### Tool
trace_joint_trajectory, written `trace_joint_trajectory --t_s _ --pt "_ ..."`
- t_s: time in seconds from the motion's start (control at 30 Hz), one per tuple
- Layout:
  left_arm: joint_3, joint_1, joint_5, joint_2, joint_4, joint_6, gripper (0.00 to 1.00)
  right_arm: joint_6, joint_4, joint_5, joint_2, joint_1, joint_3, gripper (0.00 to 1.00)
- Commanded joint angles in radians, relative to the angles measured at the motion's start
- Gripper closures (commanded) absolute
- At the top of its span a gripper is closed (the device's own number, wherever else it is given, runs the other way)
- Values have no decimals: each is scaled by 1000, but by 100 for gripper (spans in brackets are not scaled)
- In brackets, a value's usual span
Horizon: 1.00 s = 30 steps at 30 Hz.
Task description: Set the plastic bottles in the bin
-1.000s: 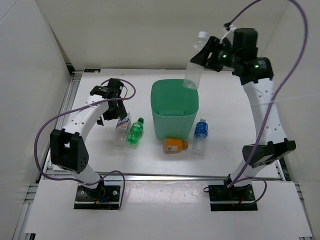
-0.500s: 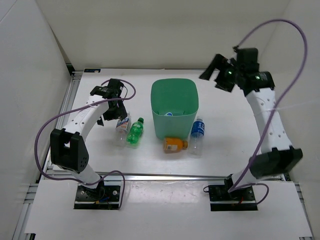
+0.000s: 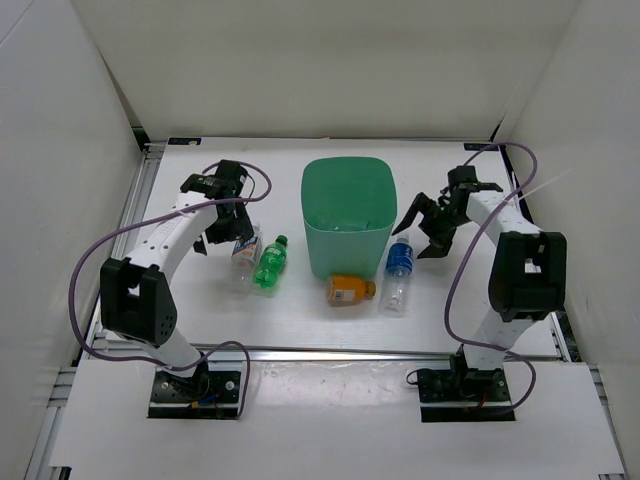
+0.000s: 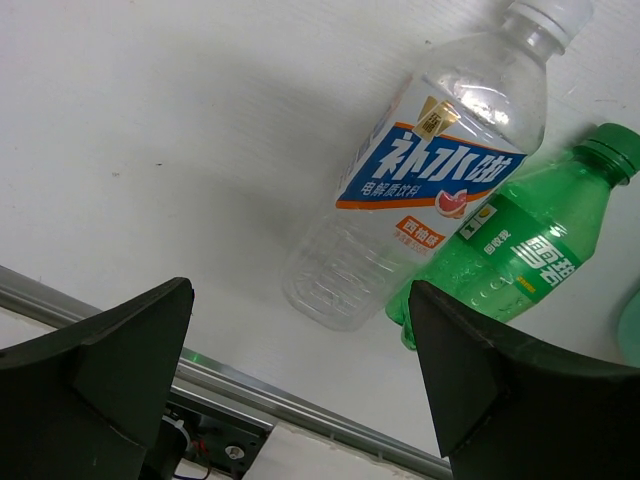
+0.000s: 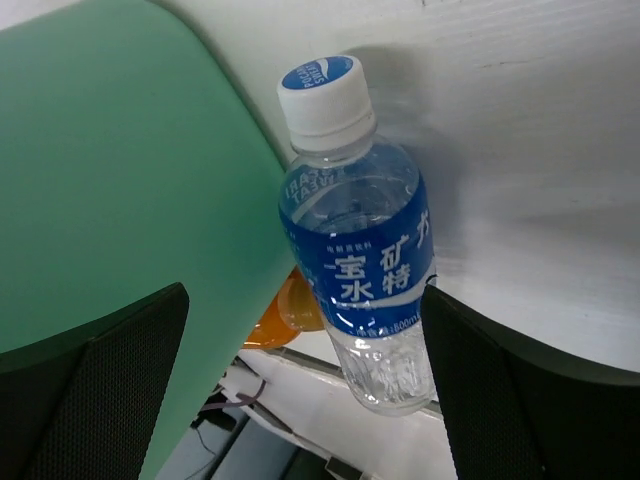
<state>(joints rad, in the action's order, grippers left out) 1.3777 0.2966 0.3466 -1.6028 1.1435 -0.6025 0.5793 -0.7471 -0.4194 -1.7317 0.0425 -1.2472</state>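
The mint-green bin [image 3: 346,250] stands mid-table. Left of it lie a clear bottle with a white-blue label [image 3: 243,252] and a green bottle [image 3: 270,262]. My left gripper [image 3: 224,232] hovers open just above and left of them. In the left wrist view the labelled bottle [image 4: 440,170] and the green bottle [image 4: 515,250] lie side by side beyond the open left gripper [image 4: 300,300]. A short orange bottle [image 3: 350,290] lies in front of the bin. A clear bottle with a blue label [image 3: 399,268] lies right of it. My right gripper [image 3: 424,232] is open beside its cap end. The right wrist view shows that bottle [image 5: 362,255] between the wide-apart fingers of the right gripper [image 5: 303,300], with the bin wall [image 5: 120,180] at left.
White walls enclose the table on three sides. A metal rail [image 3: 330,352] runs along the near edge in front of the arm bases. The orange bottle [image 5: 285,315] peeks out between the bin and the blue-label bottle. Purple cables loop off both arms.
The right gripper let go of a clear bottle over the bin, and it dropped in. The right arm then swung down to the blue-label bottle. The left arm has not moved.
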Motion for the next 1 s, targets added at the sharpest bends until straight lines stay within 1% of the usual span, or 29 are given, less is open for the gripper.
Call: trace_joint_trajectory --t_s 0.0,0.17,0.2,0.3,0.33,0.4,0.43,0.47,0.5,0.57,0.6,0.63,0.67,0.7,0.77,0.8,0.83,0.9,0.93,0.97 --pt "-5 3 -8 69 -2 -6 0 -26 48 -42 -37 3 12 0" --pt "-23 3 2 89 -2 -6 0 -75 38 -32 -136 13 23 0" --pt "-23 3 2 89 -2 -6 0 -75 38 -19 -137 13 23 7" --pt "-23 3 2 109 -2 -6 0 -75 38 -19 -146 13 49 20" --pt "-23 3 2 109 -2 -6 0 -75 28 -9 -146 13 49 29" --pt "-23 3 2 109 -2 -6 0 -75 8 13 -120 13 49 37" --pt "-23 3 2 109 -2 -6 0 -75 -3 43 -108 4 40 43" --pt "-23 3 2 109 7 -16 0 -75 -14 65 -74 3 28 43" --pt "-14 3 12 109 7 -16 0 -84 -47 91 -54 -10 11 45" --pt "0 3 12 109 16 -25 0 -93 -101 167 9 -50 -62 47" --pt "13 3 12 109 16 -34 0 -93 -118 168 29 -67 -95 49" --pt "14 3 12 109 16 -34 0 -93 -133 186 65 -110 -131 49" --pt "14 3 12 100 16 -34 0 -81 -144 186 84 -133 -212 51" --pt "14 3 12 99 16 -34 0 -69 -156 186 101 -154 -256 53" --pt "14 3 3 89 16 -34 0 -41 -156 134 142 -208 -340 55" --pt "14 3 3 78 16 -34 0 -9 -156 113 143 -220 -429 55" --pt "24 3 3 69 16 -34 0 8 -156 93 156 -231 -476 57" --pt "37 3 -6 69 16 -34 0 59 -156 45 156 -231 -570 57" --pt "37 3 -6 60 16 -34 0 80 -141 -11 156 -231 -640 57" --pt "37 3 -6 60 16 -34 0 103 -121 -39 165 -222 -664 57"
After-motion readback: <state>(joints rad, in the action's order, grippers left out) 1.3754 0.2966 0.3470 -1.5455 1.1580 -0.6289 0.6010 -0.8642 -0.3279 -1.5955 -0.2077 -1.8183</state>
